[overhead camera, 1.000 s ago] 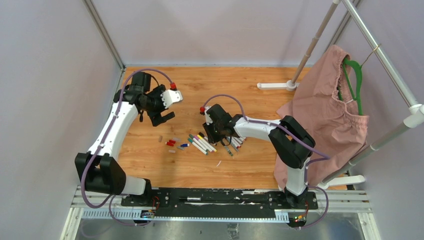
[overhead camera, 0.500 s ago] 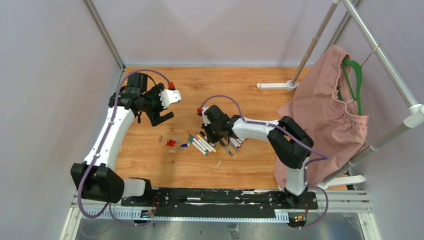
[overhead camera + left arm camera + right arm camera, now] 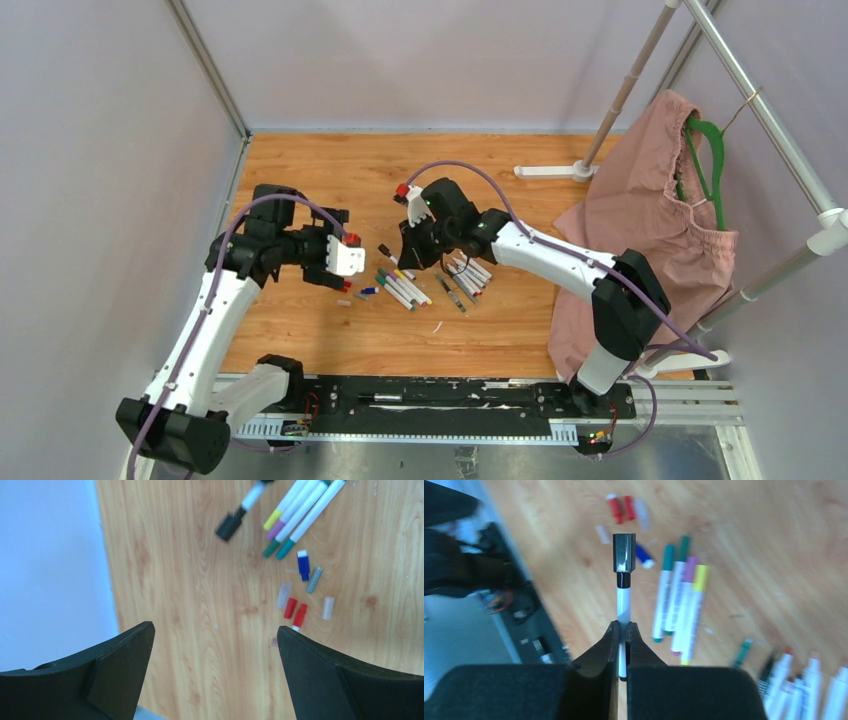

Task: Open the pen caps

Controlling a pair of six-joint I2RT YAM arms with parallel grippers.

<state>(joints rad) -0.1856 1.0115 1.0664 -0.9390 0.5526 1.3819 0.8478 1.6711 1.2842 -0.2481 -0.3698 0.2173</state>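
My right gripper (image 3: 408,254) (image 3: 622,625) is shut on a white pen barrel (image 3: 623,600) and holds it above the table. The pen's black cap (image 3: 624,552) (image 3: 383,249) is on and points toward my left gripper. My left gripper (image 3: 328,262) (image 3: 214,627) is wide open and empty, just left of the pens. Loose caps lie on the wood: red ones (image 3: 300,615) (image 3: 343,286), a blue one (image 3: 303,564) and pale grey ones (image 3: 283,595). Capped pens with green (image 3: 668,557), purple (image 3: 690,562) and yellow (image 3: 701,572) caps lie side by side.
More pens lie in a pile (image 3: 465,275) right of the capped ones. A pink garment (image 3: 650,220) hangs on a rack at the right, its white foot (image 3: 550,171) on the table. A pale wall (image 3: 50,555) bounds the left edge.
My left arm has swung from the far left corner forward and right, toward the loose caps. My right gripper has risen off the pile with the black-capped pen.
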